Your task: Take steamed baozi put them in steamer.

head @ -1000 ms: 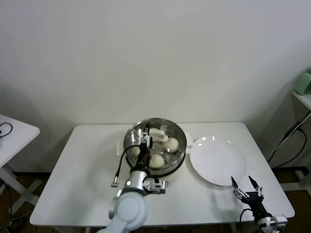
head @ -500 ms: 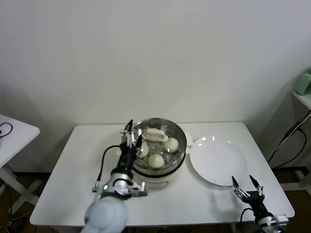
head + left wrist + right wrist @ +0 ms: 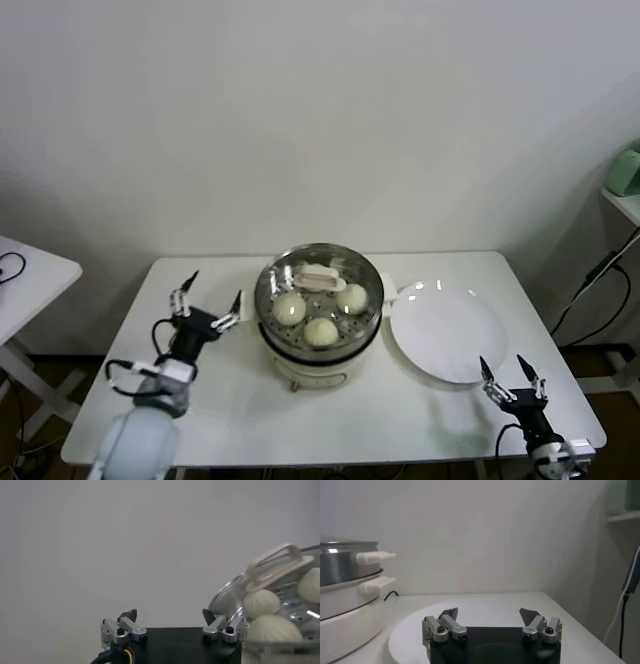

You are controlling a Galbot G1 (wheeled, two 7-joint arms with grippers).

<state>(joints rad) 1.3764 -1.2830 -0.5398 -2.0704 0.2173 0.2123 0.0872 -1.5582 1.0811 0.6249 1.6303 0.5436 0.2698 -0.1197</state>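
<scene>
- Left tool: jaws spread, empty, above the counter just beside the steamer.
- Right tool: spread, empty, parked by the plate, which is bare.
- Three steamed baozi visible on the steamer tray; fourth not visible.
- Judgement: buns light, soft, dent easily — pinch gently across the dome sides.

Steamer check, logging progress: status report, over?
Left gripper open, beside steamer. Right gripper open, near plate. Three baozi visible inside. Clear lid covering them.
</scene>
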